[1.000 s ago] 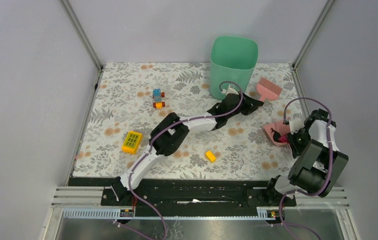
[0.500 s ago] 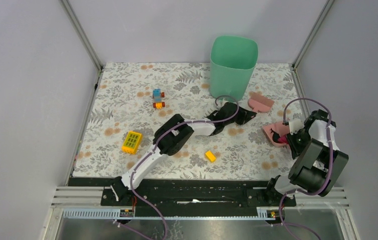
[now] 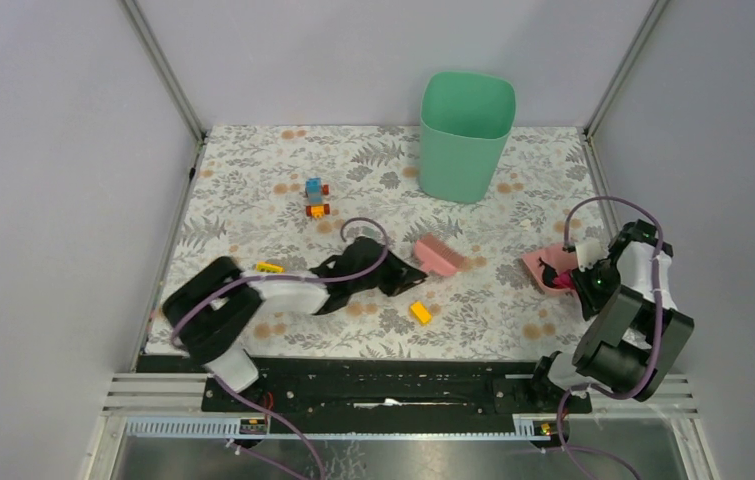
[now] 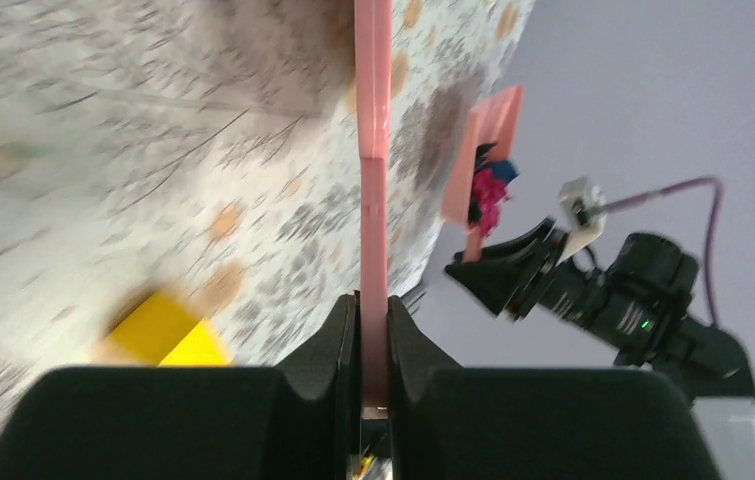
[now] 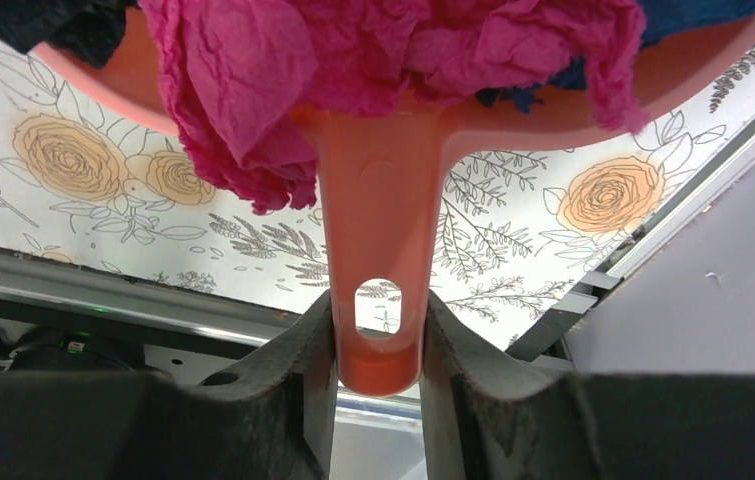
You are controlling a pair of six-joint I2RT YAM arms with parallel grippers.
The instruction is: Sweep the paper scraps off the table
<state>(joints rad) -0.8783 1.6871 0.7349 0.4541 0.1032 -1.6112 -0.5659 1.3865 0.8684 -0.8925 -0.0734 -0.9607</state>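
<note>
Our left jaws pinch shut on the pink brush [image 3: 435,255], which is in the air above the tabletop [image 3: 253,170] nearer us than the green bin [image 3: 466,135]. Our right jaws clamp the pink dustpan [image 3: 543,266] handle, near-right of the bin, with crumpled paper scraps [image 5: 403,50] inside it.

The leaf-printed pale table [image 3: 243,160] carries a mint-green plastic bin [image 3: 466,135], a small yellow plastic brick [image 3: 420,312] and a blue-and-orange toy-brick stack [image 3: 316,197].

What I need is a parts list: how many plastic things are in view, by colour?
Pink: 2 (pink plastic brush, pink plastic dustpan)
Yellow: 2 (small yellow toy brick, mostly hidden yellow toy piece)
Green: 1 (tall green plastic bin)
Blue-and-orange: 1 (small stacked toy)
Total: 6
</note>
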